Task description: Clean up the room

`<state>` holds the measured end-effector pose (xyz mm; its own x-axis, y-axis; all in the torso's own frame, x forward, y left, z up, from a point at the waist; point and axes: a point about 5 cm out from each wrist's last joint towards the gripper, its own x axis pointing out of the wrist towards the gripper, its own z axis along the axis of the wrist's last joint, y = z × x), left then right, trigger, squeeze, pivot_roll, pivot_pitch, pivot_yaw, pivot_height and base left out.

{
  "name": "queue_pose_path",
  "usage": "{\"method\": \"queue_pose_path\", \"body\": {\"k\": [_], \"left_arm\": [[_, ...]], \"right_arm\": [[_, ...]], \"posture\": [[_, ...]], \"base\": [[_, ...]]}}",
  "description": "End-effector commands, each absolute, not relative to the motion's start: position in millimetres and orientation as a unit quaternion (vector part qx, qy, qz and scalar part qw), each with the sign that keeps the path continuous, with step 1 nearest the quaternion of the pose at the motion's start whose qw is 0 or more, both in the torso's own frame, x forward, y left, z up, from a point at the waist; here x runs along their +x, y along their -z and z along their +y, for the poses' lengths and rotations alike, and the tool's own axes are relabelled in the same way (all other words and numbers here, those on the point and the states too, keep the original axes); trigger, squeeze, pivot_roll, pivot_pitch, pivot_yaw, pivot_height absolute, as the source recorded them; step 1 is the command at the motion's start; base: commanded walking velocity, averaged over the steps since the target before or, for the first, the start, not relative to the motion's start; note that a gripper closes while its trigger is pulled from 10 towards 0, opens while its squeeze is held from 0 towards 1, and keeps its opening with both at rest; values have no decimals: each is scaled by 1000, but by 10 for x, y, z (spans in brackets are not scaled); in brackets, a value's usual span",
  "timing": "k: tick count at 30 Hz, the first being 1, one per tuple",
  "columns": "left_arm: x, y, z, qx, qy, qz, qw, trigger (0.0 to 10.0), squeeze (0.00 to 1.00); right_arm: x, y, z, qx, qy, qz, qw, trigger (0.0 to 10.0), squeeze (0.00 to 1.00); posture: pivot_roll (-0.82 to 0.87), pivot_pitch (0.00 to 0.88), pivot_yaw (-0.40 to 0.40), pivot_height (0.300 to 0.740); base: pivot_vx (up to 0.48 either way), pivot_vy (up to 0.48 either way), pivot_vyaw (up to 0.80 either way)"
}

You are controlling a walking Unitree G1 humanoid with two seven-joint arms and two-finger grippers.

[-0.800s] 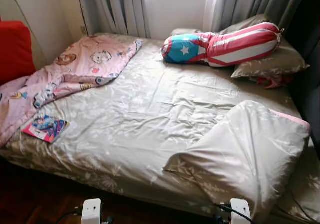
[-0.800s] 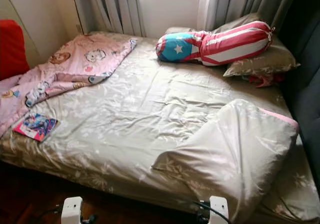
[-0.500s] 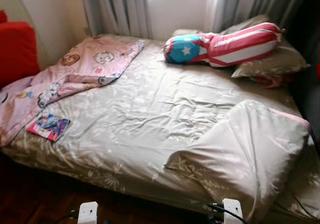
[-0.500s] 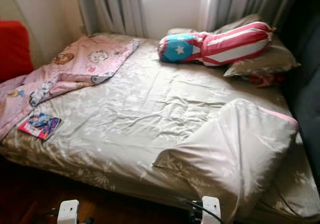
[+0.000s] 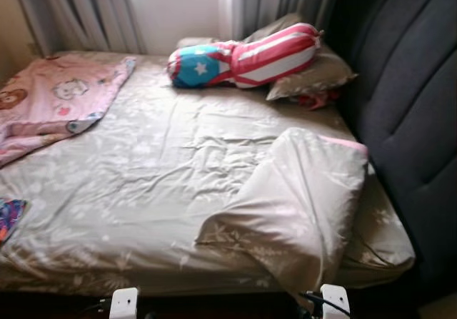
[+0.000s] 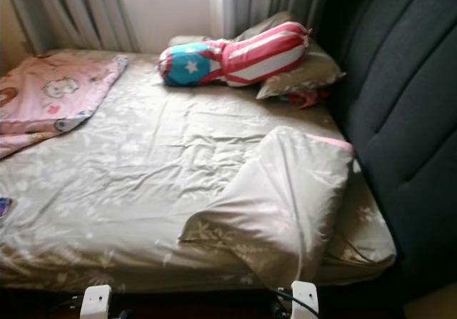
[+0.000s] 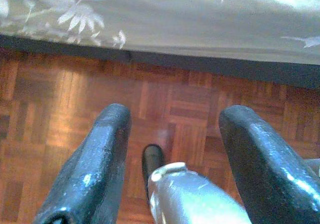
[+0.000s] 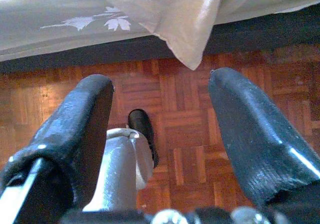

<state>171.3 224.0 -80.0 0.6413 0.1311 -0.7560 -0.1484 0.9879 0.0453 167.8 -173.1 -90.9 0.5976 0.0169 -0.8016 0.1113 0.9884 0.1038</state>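
**Unmade bed ahead, both tools hanging empty over the floor**

Left eye view: a bed (image 5: pixel 143 183) covered in a wrinkled beige leaf-print sheet takes up most of the frame. At lower right of centre a beige duvet (image 5: pixel 300 205) lies folded back on itself, a pink edge showing along its upper right side and one corner drooping over the near edge of the mattress. At upper left a pink cartoon-print blanket (image 5: pixel 50 101) is spread loosely across the bed. At top centre a red-and-white striped bolster with a blue star end (image 5: pixel 243 55) rests partly on a beige pillow (image 5: pixel 314 76); something red peeks out from under that pillow. A colourful book (image 5: pixel 8 218) is cut off by the left edge. Grey curtains (image 5: pixel 71 8) hang along the top, and a dark padded headboard (image 5: pixel 407 105) fills the right side.

Right eye view: the same scene, with the book barely a sliver at the left edge.

Left wrist view: the left tool (image 7: pixel 172 134) hangs above parquet floor (image 7: pixel 175 103), its two black fingers (image 7: pixel 95 159) spread well apart and holding nothing. The bed's sheet edge runs across the top.

Right wrist view: the right tool (image 8: pixel 160 108) is likewise wide open and empty over the parquet, with the drooping duvet corner (image 8: pixel 180 28) just beyond the fingertips.
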Motion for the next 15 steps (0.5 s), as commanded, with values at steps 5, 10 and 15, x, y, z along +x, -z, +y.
{"method": "queue_pose_path", "body": {"k": [5, 10, 15], "left_arm": [[1696, 819, 2198, -10, -70, 423, 903, 10000, 0], [1698, 817, 2202, -11, -71, 421, 904, 10000, 0], [1697, 818, 2207, -3, -67, 424, 903, 10000, 0]], "right_arm": [[1674, 910, -1751, 69, 29, 450, 890, 10000, 0], [1674, 911, -1747, 70, 27, 451, 889, 10000, 0], [1675, 911, -1744, 70, 25, 451, 889, 10000, 0]], "posture": [[1, 0, -24, 740], [3, 0, -24, 740], [3, 1, -23, 740]], "base": [[0, 0, -675], [0, 0, -645], [0, 0, -621]]}}
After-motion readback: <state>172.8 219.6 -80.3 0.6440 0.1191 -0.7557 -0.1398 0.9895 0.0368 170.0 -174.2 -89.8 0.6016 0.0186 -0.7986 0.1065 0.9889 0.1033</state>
